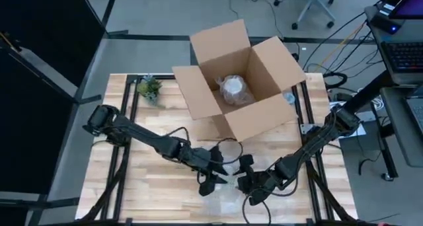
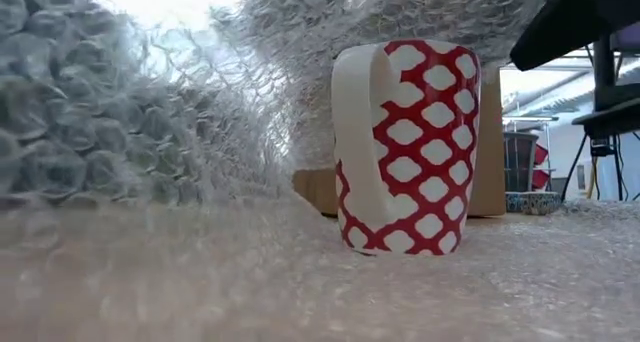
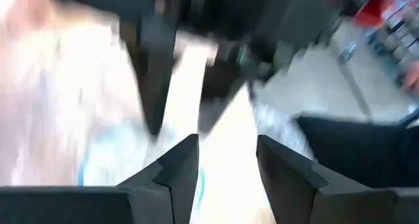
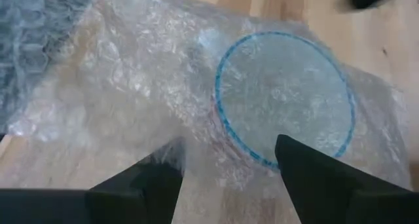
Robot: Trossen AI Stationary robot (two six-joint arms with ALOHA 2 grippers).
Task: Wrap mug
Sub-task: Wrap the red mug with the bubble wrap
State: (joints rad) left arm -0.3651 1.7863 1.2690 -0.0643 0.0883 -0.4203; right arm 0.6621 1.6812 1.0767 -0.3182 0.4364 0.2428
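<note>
Mug: the red-and-white patterned mug (image 2: 405, 147) stands upright on bubble wrap (image 2: 150, 162), long axis vertical, mouth up, white handle turned toward the low camera and slightly to its left; in the right wrist view its blue-rimmed mouth (image 4: 285, 99) shows through the film, just ahead of the right jaws and mostly ahead of the right-hand finger.
Wrap: a sheet lies under the mug, and more of it rises and drapes over and behind the mug.
Right gripper (image 4: 229, 165): jaws spread, above the covered mug, pinching nothing visible.
Left gripper (image 3: 226, 162): jaws apart with a narrow gap; its view is too blurred to tell what lies ahead.
Table: pale wood planks (image 1: 158, 180); both arms meet at its near edge.
Box: an open cardboard box (image 1: 261, 120) holding a wrapped bundle (image 1: 234, 88); a small plant (image 1: 149, 88) beside it.
Room: grey floor, an office chair (image 1: 316, 4).
</note>
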